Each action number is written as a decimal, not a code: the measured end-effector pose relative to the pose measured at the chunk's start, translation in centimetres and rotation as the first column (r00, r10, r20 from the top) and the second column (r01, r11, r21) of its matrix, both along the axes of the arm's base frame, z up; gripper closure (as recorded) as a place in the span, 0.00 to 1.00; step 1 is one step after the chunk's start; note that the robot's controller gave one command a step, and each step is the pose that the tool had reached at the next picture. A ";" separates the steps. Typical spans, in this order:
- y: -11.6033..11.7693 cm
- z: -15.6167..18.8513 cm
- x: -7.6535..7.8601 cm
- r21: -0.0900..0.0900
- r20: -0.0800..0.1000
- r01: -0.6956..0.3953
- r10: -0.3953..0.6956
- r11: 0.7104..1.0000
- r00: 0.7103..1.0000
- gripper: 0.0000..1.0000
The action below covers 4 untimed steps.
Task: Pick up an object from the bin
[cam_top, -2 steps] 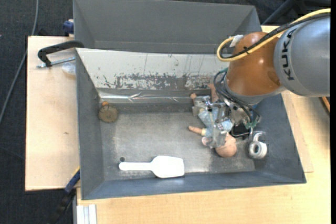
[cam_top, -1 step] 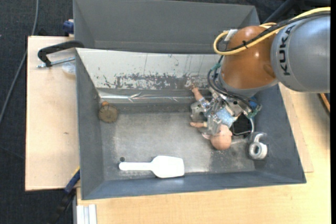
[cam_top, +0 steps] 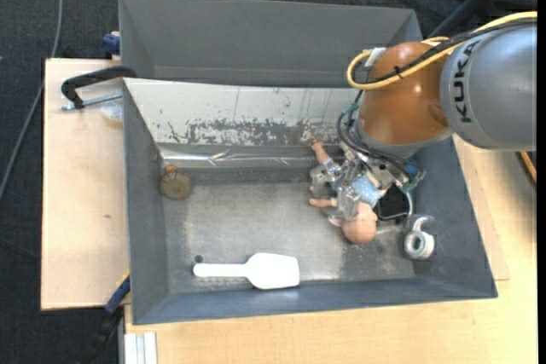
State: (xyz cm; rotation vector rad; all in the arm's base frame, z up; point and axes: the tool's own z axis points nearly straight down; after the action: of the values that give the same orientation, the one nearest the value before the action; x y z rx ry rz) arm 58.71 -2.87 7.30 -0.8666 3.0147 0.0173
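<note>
My gripper (cam_top: 341, 185) is low in the right part of the bin, right on top of a small pink baby doll (cam_top: 360, 226). The doll's bald head pokes out below the gripper, one arm sticks out to the left and a leg points up towards the back wall. Its torso is hidden under the gripper. A black object (cam_top: 394, 205) lies just to the right of the doll's head. A silver ring-shaped thing (cam_top: 418, 245) rests near the front right corner.
A white plastic scoop (cam_top: 252, 272) lies along the front wall, left of centre. A small brown round thing (cam_top: 177, 184) sits at the back left of the floor. The arm with its orange cover and cables hangs over the right rim.
</note>
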 end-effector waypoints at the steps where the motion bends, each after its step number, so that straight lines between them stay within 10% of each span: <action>1: 0.0 4.5 0.1 -0.004 0.001 0.012 -0.012 1.000 1.000 1.00; 2: -0.8 7.1 0.7 -0.004 0.017 0.021 -0.021 1.000 1.000 1.00; 4: -1.9 1.0 0.3 0.002 0.018 -0.168 0.168 0.986 0.986 1.00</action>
State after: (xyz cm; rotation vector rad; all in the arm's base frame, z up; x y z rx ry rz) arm 59.01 -4.80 8.31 -1.1111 2.9148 0.0160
